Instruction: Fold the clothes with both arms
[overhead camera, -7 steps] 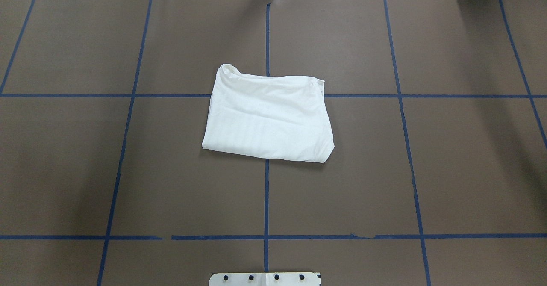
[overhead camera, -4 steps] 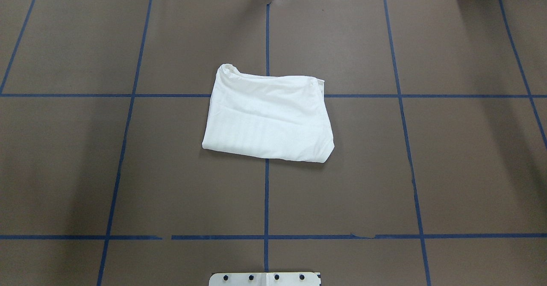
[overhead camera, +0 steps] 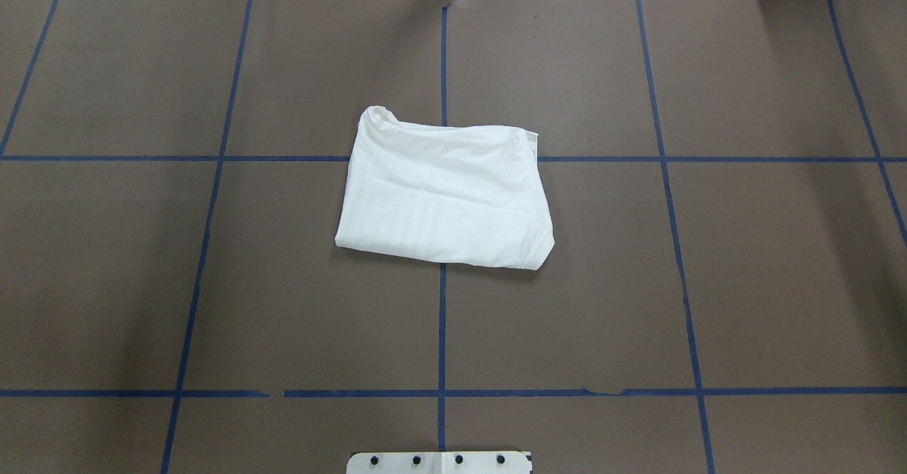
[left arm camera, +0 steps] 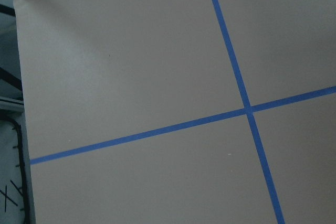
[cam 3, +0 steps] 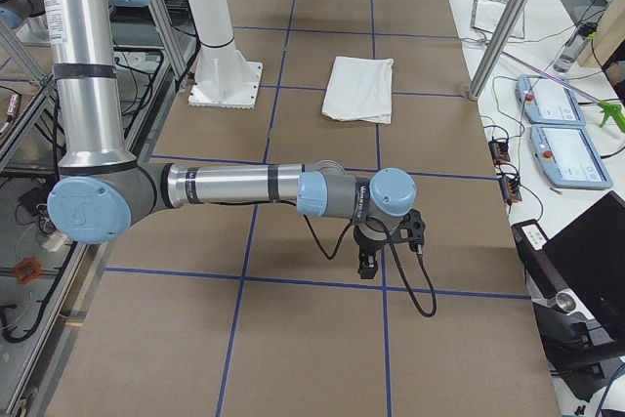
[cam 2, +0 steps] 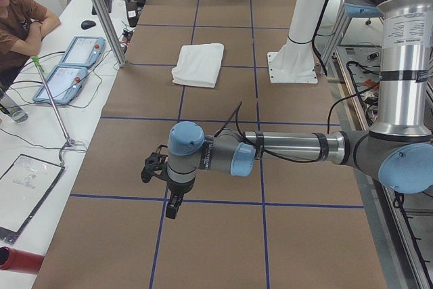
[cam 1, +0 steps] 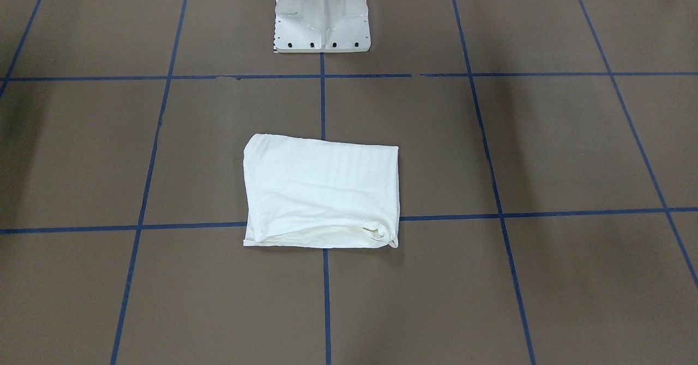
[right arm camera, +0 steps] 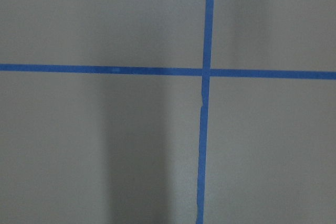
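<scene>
The clothes, one white shirt point(overhead camera: 445, 194), lie folded into a compact rectangle at the table's middle, on the crossing of the blue tape lines. The front-facing view shows the shirt point(cam 1: 322, 190) with its layered open edge toward the operators' side. My left gripper point(cam 2: 173, 205) hangs well above bare brown paper far from the shirt point(cam 2: 199, 64), at the table's left end. My right gripper point(cam 3: 368, 263) hangs likewise at the right end, far from the shirt point(cam 3: 359, 88). I cannot tell whether either is open or shut. Both wrist views show paper and tape, the left one also the table's edge.
The white pedestal point(cam 1: 322, 16) stands at the robot's side of the table. Two teach pendants point(cam 2: 71, 65) and cables lie on the white bench beyond the far edge, beside an aluminium post point(cam 2: 101, 11). A seated person point(cam 2: 17, 25) is at that bench.
</scene>
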